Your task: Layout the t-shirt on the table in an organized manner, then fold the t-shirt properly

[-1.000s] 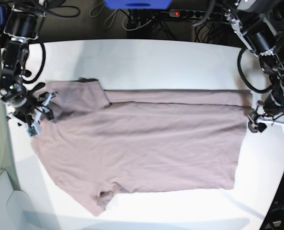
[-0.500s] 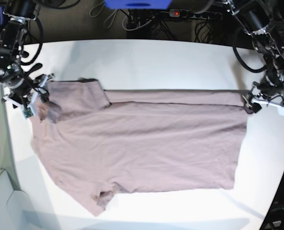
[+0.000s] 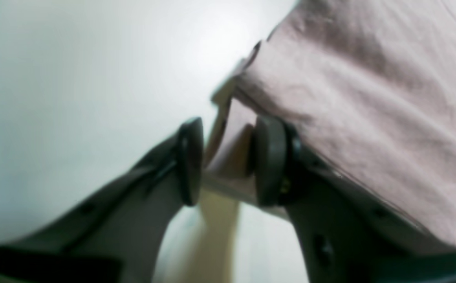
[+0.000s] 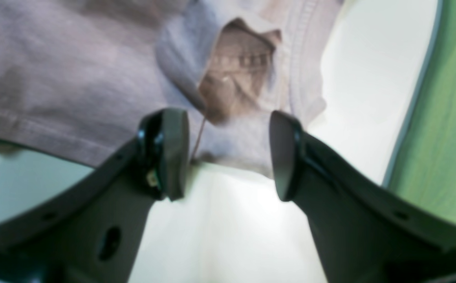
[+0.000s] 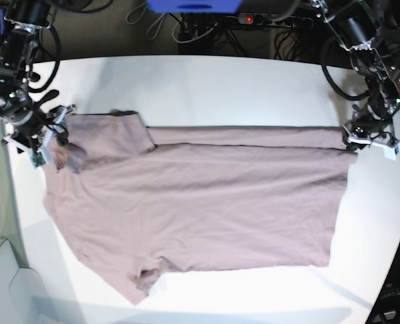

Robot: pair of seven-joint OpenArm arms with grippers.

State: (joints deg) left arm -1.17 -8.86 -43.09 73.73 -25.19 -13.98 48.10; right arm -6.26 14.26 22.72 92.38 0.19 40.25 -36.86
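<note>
Left wrist: the left gripper (image 3: 228, 161) had its jaws narrowed around the t-shirt (image 3: 369, 102) hem corner; a firm grasp couldn't be told.
Right wrist: the right gripper (image 4: 228, 155) stood released at the collar.
Base: the shirt lay spread across the white worktop (image 5: 253, 88).

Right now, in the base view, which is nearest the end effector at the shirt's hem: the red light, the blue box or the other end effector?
1. Red light, back edge, nearest the left end effector.
2. Blue box, back centre.
3. Right end effector, across the t-shirt, at its collar end.
</note>
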